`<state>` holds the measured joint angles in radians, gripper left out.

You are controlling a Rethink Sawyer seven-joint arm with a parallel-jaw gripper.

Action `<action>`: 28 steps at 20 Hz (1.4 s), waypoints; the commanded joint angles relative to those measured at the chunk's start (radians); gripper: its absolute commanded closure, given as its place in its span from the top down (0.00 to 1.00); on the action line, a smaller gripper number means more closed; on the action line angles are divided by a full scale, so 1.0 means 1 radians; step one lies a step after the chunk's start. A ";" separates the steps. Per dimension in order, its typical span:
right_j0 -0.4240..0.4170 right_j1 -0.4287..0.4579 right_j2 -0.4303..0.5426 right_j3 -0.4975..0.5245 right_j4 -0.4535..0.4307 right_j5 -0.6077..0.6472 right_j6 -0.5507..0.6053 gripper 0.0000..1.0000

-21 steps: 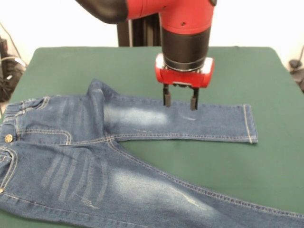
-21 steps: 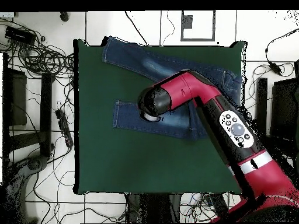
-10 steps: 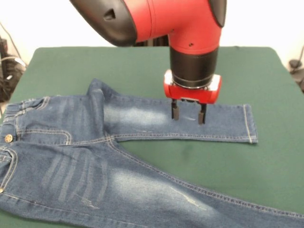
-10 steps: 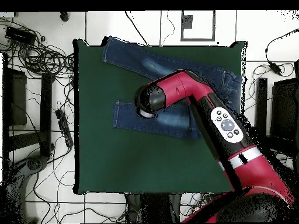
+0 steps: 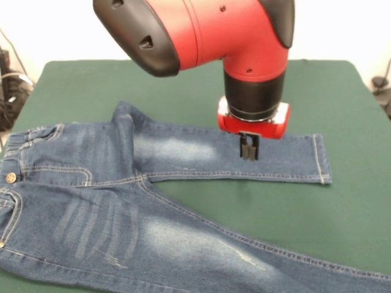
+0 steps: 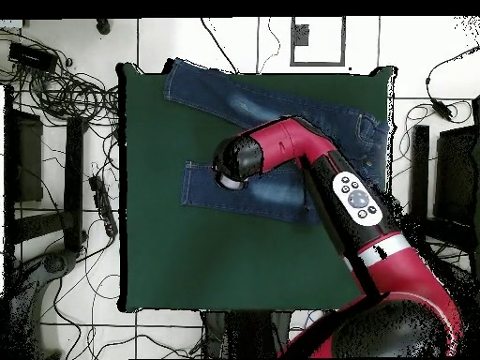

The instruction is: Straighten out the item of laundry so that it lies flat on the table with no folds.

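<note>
The item of laundry (image 5: 91, 207), a small pair of blue jeans, lies spread on the green table (image 5: 91, 85). Its waistband is at the left in the front view. One leg (image 5: 183, 155) runs right along the middle, and the other runs off the bottom right. My gripper (image 5: 248, 154) hovers upright above the middle leg, near its hem end. Its fingers are pressed together with their tips down just above the denim, shut on nothing. In the overhead view the jeans (image 6: 272, 103) show, but the arm's wrist (image 6: 232, 164) covers the gripper.
The hem (image 5: 322, 160) of the middle leg lies just right of the gripper. A small fold (image 5: 125, 116) stands up where that leg meets the seat. Bare table (image 6: 234, 262) spreads between the leg and the robot's side. Cables (image 6: 56, 84) lie on the floor beside the table.
The gripper has moved toward the leg's hem and come down to just above the denim. Its fingers, apart before, have come together.
</note>
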<state>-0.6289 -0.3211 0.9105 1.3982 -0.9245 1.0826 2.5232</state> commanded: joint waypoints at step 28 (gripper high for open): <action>0.071 0.186 -0.057 -0.144 0.243 0.222 -0.405 0.00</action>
<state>-0.5926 -0.1305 0.8944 1.2507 -0.7151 1.1683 2.5057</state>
